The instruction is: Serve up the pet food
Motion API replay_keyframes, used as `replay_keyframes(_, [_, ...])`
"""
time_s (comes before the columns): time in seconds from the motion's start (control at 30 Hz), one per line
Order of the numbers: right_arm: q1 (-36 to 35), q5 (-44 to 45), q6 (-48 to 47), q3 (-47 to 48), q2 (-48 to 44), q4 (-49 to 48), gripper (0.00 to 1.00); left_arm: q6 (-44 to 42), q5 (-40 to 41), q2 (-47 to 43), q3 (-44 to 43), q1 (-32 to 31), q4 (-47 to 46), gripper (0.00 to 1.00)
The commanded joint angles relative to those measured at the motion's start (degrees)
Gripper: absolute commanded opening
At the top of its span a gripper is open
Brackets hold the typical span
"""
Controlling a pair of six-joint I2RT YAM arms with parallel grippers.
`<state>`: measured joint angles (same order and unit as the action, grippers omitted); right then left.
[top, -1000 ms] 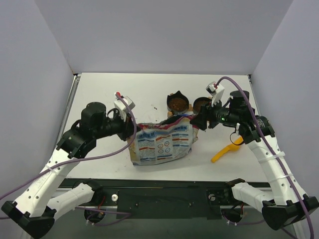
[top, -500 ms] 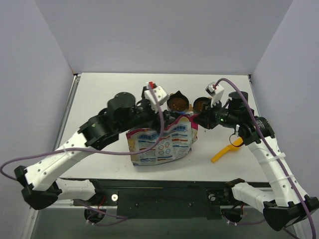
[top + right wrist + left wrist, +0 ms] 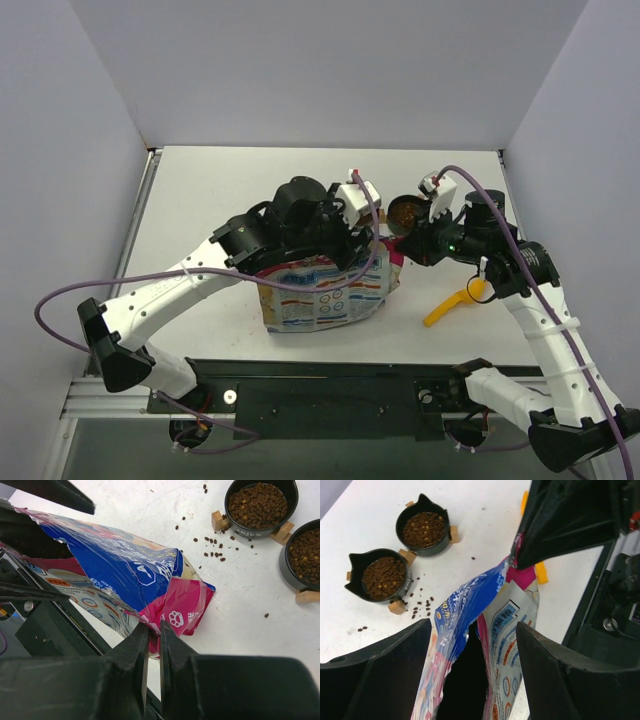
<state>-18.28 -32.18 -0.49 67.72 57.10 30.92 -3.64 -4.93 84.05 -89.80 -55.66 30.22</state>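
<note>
Desk point(image 3: 220, 190): white, and it carries everything; only the overhead view shows the whole layout.
Bag point(image 3: 325, 295): stands upright near the front edge between the two arms, printed back toward the front, mouth up. One top corner is held, probably so the mouth can be worked.
Left hand point(image 3: 472, 627): released, fingers spread wide on either side of the bag's open mouth without pressing it. It is likely lined up to take the rim opposite the other hand.
Right hand point(image 3: 153, 626): clenched on the bag's magenta corner, holding that corner up.
Bowls point(image 3: 422, 525): two, black, just beyond the bag, both full. Overhead, the left arm hides one; both wrist views show the pair.
Scoop point(image 3: 450, 305): yellow, on the desk to the right of the bag, in neither hand. The left wrist view catches only a sliver of it.
Blocks point(image 3: 408, 556): small wooden pieces against the bowls, apparently to stop them sliding.
Kibble point(image 3: 420, 605): fills both bowls, and loose pellets lie scattered between the bowls and the bag. The bag's inside is dark, so its contents cannot be seen. Serving looks largely done.
</note>
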Motion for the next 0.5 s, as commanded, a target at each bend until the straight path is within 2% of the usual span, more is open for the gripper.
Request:
replay_keyframes(0.0, [2.3,3.6,-3.3,2.7,-2.6,1.0,0.0,1.8,-6.5,-4.2,1.6,0.1,1.4,0.78])
replay_keyframes(0.23, [2.6,0.2,-5.1,3.9,-1.6,3.3,0.0,-1.5,-4.0,-6.7,6.0,-0.2,2.6,0.72])
replay_keyframes(0.3, [2.4,-0.5,-5.0,4.1,-1.3,3.3,0.16,-2.5,-3.9,-6.0,5.9,-0.2,3.3,0.68])
replay_keyframes(0.37, [1.3,1.0,-5.0,4.3,-1.3,3.4,0.58,-3.0,-4.6,-5.6,5.6,-0.2,3.3,0.61])
replay_keyframes(0.43, [-2.3,5.4,-7.4,4.8,-1.9,4.3,0.71,-3.6,-6.1,-5.4,5.4,-0.2,2.7,0.52])
replay_keyframes(0.47, [-4.1,9.6,-9.9,4.8,-2.0,4.8,0.73,-3.7,-6.7,-5.3,5.4,-0.2,2.5,0.46])
